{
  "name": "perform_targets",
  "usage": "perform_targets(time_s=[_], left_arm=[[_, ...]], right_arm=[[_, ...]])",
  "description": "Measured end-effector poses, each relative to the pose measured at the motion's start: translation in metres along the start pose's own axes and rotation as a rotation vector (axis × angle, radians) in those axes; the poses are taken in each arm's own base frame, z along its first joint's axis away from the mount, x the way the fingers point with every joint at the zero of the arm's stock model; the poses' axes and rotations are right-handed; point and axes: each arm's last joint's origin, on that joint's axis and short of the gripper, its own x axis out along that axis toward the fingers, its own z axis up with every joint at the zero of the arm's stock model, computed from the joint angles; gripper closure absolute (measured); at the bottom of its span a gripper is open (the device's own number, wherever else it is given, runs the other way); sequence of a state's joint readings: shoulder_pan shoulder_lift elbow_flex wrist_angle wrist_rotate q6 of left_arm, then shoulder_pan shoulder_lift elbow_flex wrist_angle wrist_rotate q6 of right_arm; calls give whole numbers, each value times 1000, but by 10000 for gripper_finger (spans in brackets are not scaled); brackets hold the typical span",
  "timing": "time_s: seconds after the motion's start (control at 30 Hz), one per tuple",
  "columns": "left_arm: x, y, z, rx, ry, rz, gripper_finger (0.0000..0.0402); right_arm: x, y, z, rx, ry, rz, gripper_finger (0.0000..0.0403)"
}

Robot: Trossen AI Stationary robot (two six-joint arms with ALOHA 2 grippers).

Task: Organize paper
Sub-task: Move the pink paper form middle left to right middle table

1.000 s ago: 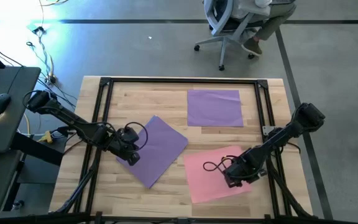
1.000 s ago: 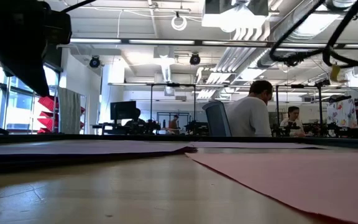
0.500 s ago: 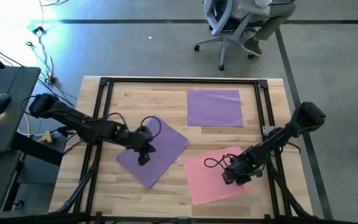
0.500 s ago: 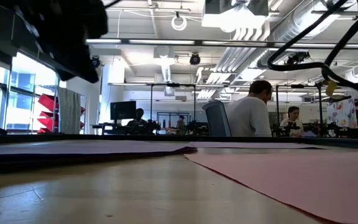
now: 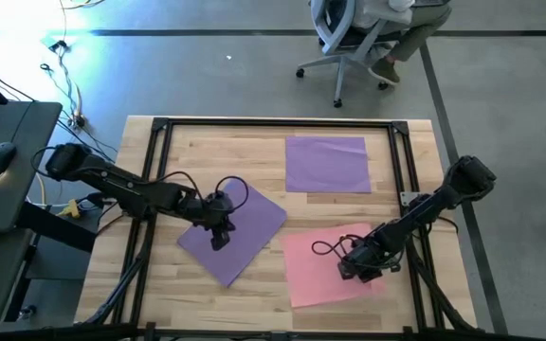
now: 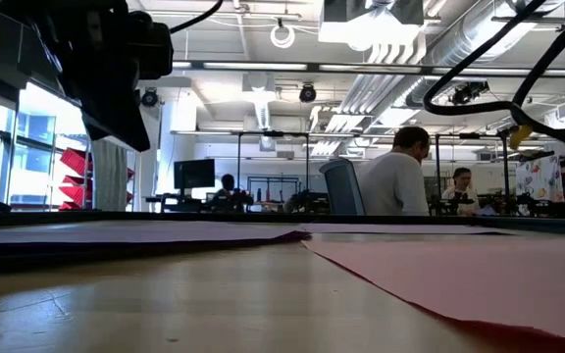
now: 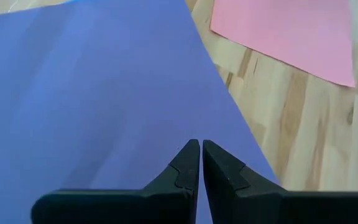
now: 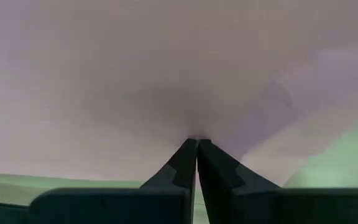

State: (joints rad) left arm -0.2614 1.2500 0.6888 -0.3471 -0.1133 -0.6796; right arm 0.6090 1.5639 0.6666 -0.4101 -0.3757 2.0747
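Three sheets of paper lie flat on the wooden table. A purple sheet [image 5: 327, 164] is at the far side. A periwinkle sheet [image 5: 240, 227] lies askew left of centre, and a pink sheet [image 5: 325, 265] is at the near right. My left gripper [image 5: 218, 237] is shut and hovers over the periwinkle sheet [image 7: 104, 93]; in the low view that arm [image 6: 106, 69] stands well above the table. My right gripper [image 5: 348, 270] is shut with its tips down on the pink sheet [image 8: 166, 62]. My right gripper meets the pink sheet in its right half, well inside its edges [image 8: 197, 127], slanting down from the table's right side. The paper shows a shadowed pucker and a faint ridge at the shut tips. How much paper sits between the fingers cannot be seen. The sheet stays on the table.
A black frame [image 5: 150, 189] runs along the table's left, far and right sides. Bare wood shows between the sheets and along the near edge [image 5: 254, 303]. An office chair [image 5: 349, 47] with a seated person stands beyond the far edge; other people [image 6: 395, 181] sit in the room behind.
My left gripper has moved from the periwinkle sheet's left corner toward the table's right, and now stands over the sheet's middle. In the low view the pink sheet's near edge has shifted, and a dark shadow shows beneath it.
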Motion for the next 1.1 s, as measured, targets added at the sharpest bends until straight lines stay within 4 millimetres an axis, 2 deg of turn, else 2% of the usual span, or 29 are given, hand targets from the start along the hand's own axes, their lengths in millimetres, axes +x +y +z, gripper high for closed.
perform_targets(time_s=[0.27,1.1], left_arm=[[-1,0,-1,1,2,6,401],[-1,1,0,1,-11,19,401]], right_arm=[[0,1,0,94,-19,12,403],[0,3,-1,210,-5,41,403]])
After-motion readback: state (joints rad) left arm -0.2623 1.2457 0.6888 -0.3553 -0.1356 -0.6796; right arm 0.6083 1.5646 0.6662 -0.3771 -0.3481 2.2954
